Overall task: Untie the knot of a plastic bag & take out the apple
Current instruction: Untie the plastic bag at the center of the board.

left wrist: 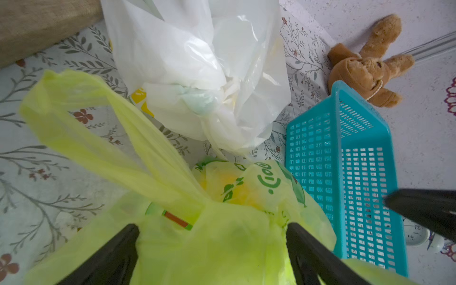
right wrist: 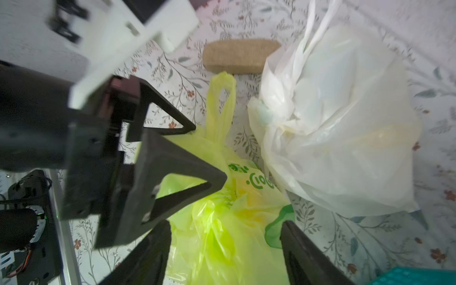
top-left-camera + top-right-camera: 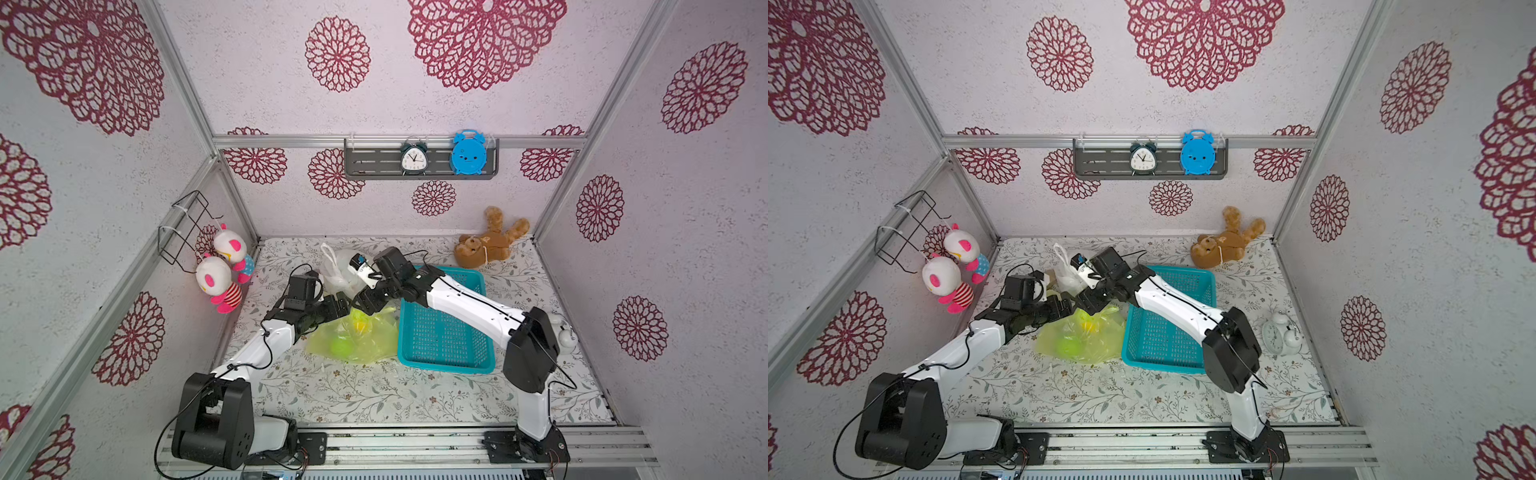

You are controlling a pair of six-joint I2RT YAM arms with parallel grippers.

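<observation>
Yellow-green plastic bag [image 3: 370, 332] lies on the table [image 3: 374, 395], just beside the blue basket [image 3: 444, 336]. The green apple [image 3: 340, 347] sits inside it at the near end, well apart from both sets of fingers. The left gripper [image 1: 212, 227] and right gripper [image 2: 225, 222] meet at the bag's far, gathered end. Each has its fingers spread apart, with bag film between them.

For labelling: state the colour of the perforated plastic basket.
Teal rectangular plastic basket, clearest in a top view.
</observation>
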